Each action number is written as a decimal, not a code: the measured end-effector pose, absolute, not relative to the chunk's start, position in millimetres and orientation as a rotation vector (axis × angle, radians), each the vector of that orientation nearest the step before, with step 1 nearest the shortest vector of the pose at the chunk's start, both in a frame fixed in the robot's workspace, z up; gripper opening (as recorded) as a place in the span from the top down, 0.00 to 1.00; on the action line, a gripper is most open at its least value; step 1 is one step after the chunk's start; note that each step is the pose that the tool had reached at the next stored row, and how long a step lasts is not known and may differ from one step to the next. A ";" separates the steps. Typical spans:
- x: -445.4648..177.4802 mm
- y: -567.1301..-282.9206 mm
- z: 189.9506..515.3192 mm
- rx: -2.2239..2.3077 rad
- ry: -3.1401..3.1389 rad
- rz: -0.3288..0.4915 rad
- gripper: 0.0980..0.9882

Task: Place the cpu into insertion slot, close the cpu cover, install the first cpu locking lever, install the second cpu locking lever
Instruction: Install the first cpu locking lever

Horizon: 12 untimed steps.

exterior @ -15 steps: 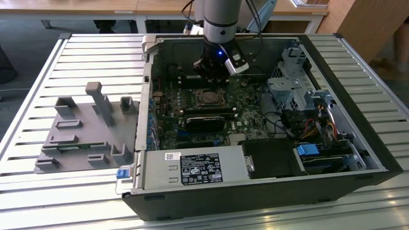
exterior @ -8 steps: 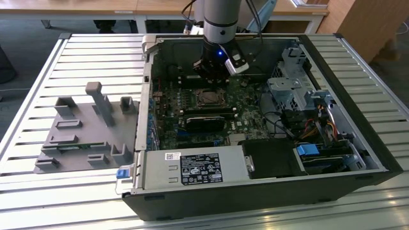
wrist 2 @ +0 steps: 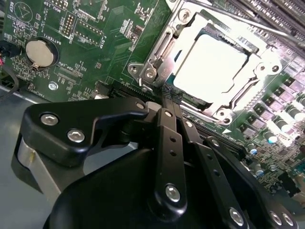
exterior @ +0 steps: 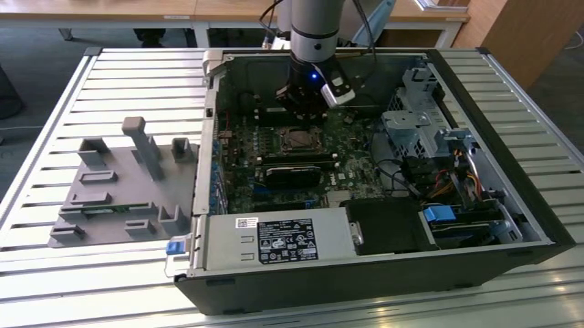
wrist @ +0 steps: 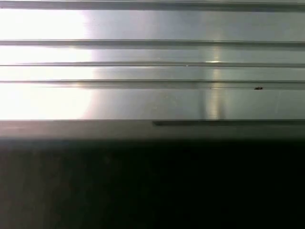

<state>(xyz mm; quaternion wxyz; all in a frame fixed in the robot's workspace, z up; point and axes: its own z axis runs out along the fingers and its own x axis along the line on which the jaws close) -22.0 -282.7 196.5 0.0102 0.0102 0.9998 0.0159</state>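
the cpu (wrist 2: 209, 67) sits in the insertion slot (wrist 2: 164, 47), just beyond the fingers (wrist 2: 167, 102) pressed together

This is a robotics lab or test workshop. In the exterior view an open desktop computer case (exterior: 383, 178) lies on its side on a bench (exterior: 137, 75) of ribbed aluminium slats, its green motherboard (exterior: 273, 157) exposed in the middle of the frame. At left centre sits a grey fixture plate (exterior: 123, 184) with moulded holders. A robot arm (exterior: 315, 27) comes down from the top centre. Wooden desks (exterior: 100, 10) and grey floor line the upper edge.
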 end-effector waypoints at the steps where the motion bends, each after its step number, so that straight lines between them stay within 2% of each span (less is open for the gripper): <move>1: -21.9 -282.2 196.0 0.032 3.121 0.050 0.99; 12: -21.8 -281.2 207.6 0.032 3.120 0.050 0.99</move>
